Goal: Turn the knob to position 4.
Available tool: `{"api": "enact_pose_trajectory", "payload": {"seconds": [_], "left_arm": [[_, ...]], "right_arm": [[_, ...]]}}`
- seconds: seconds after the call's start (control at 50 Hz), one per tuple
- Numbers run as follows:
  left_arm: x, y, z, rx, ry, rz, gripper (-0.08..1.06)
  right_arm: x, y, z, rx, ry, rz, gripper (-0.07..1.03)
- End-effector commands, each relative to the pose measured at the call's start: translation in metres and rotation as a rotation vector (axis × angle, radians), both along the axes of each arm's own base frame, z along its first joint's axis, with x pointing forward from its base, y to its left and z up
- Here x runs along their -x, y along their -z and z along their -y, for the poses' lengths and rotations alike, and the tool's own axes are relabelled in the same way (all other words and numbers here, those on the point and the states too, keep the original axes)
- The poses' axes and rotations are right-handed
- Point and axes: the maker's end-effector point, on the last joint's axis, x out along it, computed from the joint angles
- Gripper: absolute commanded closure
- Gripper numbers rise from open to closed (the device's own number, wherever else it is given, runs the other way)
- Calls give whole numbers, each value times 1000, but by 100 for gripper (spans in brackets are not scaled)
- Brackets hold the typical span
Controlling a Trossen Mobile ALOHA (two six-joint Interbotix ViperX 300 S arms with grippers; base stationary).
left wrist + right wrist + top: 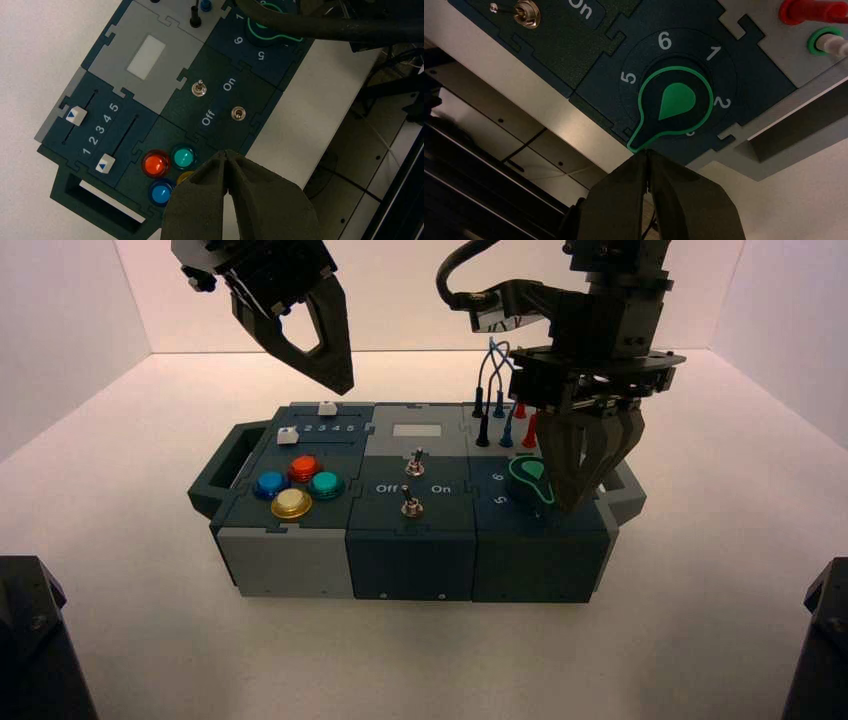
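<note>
Pale bench (420, 660), box (410, 565) on top, and the right hand (647, 152) is at the green knob (676, 100).

The knob sits on the right part of the box, near the front edge, below the wires (498, 390). It is dark green with a light green drop shape on top. Its pointy end is past the 5 (628, 77), on the side away from the 6 (665, 41); I cannot tell if it is right on the 4. The right hand is shut, with its 2 tips together, right by the pointy end; I cannot tell if they touch it. The left hand (335, 380) waits up high, over the back left part of the box, and it is shut too, with nothing in it.
</note>
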Motion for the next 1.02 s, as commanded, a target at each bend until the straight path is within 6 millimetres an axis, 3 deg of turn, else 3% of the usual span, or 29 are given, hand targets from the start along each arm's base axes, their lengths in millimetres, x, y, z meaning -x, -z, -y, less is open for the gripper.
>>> {"api": "enact_pose_trajectory", "payload": {"seconds": [0.02,0.46,0.72,1.02], "left_arm": [[-2,-9,5,24,10,20,101],[-1,-3,4,-2,10,0,101],[-1,-3,4,-6,11,-4,101],[-1,1,4,-21,11,-12,101]], "right_arm": [[-2,-5,-5,-18,-7,16,98],[9,-29,6,-50,6,45,98],[21,-23,16,-33,12,27,98],[18,-27,14,-50,22,45,98]]}}
